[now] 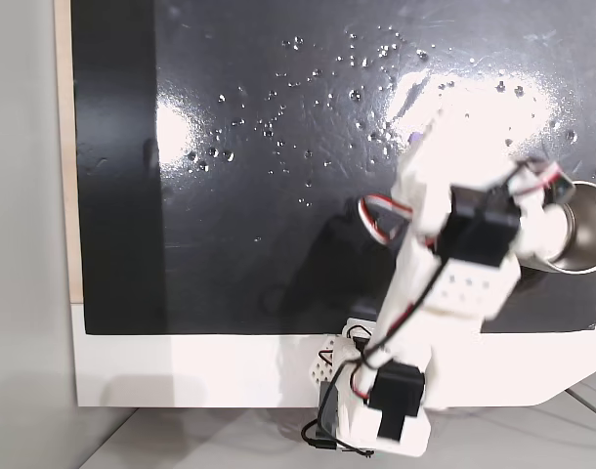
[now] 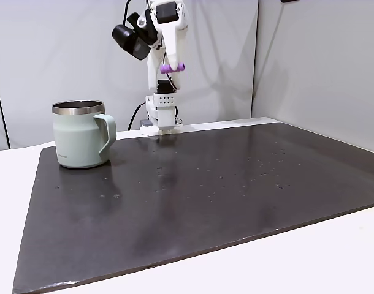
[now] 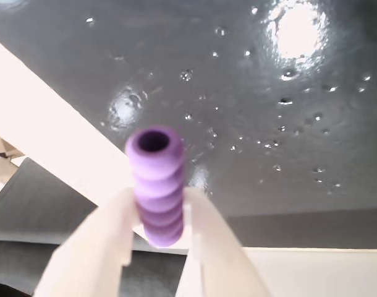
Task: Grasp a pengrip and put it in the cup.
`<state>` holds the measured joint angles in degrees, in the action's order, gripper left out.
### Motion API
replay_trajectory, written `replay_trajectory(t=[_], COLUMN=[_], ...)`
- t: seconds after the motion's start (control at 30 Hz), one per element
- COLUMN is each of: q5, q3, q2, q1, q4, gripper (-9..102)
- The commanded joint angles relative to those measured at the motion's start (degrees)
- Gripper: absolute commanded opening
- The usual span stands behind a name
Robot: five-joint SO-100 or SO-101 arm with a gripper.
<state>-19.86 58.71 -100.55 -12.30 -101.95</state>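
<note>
the fingers (image 3: 156, 247) hold the pengrip (image 3: 157, 185) clamped, high above the counter (image 2: 205, 202); the carry is in hand. next it likely needs to swing over the cup (image 2: 81, 135) and let go

My fingers (image 3: 108, 247) look like smooth white plastic with a faint sheen, and between them the purple pengrip (image 3: 157, 185) looks soft and rubbery, matt, ribbed in rounded rings with a hollow end. Under me the black mat (image 3: 312, 154) is glossy, throwing bright glare at one o'clock in the wrist view and dotted with tiny shiny specks. The cup (image 2: 83, 138) has a matt sage-green coat and a polished steel rim; its inside (image 1: 583, 230) gleams like brushed metal.
</note>
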Motion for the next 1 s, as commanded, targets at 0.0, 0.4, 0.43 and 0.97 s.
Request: replay_trajectory(t=[0.0, 0.4, 0.43, 0.97], q5=[4.22, 23.64, 24.79, 42.36], q3=[-0.18, 9.93, 10.72, 16.08], q2=[-8.17, -15.64, -15.38, -6.42], q1=[-2.20, -19.78, -21.01, -36.91], q4=[-0.70, 1.05, 1.49, 8.61], gripper=[0, 0, 0, 0])
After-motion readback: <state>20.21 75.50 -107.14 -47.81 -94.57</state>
